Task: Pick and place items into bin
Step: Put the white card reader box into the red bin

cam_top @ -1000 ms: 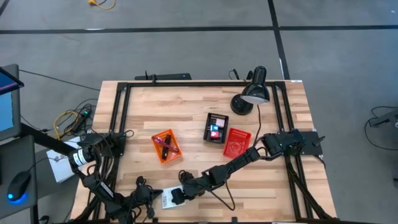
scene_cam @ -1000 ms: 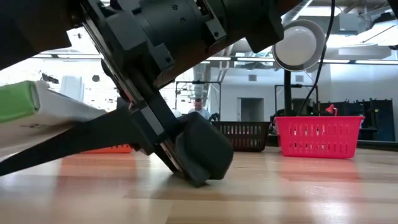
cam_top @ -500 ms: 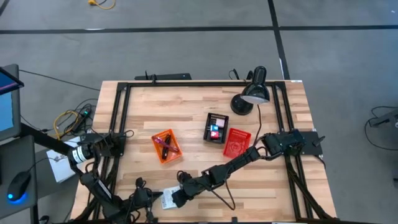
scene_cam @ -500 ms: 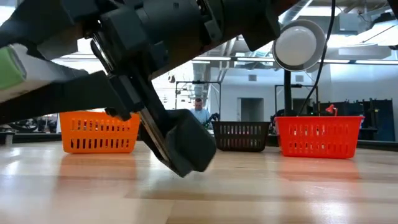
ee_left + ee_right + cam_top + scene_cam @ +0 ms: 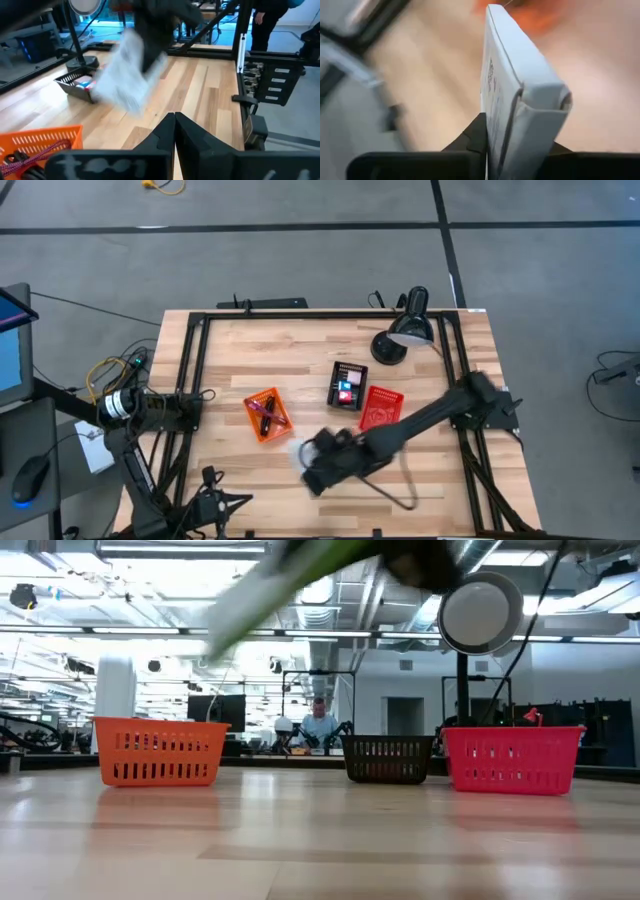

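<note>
1. The white packet (image 5: pixel 520 95) is looking light, thin, stiff and smooth-sided; judging by this, pinching its flat faces near one edge suits it.
2. The right gripper (image 5: pixel 312 463) is clamping it edge-up between nearly closed jaws, above the table (image 5: pixel 300 350), at four o'clock from the orange bin (image 5: pixel 268 415).
3. The left gripper (image 5: pixel 174 120), fingers pressed together and empty, is waiting at the table's seven o'clock corner.
</note>
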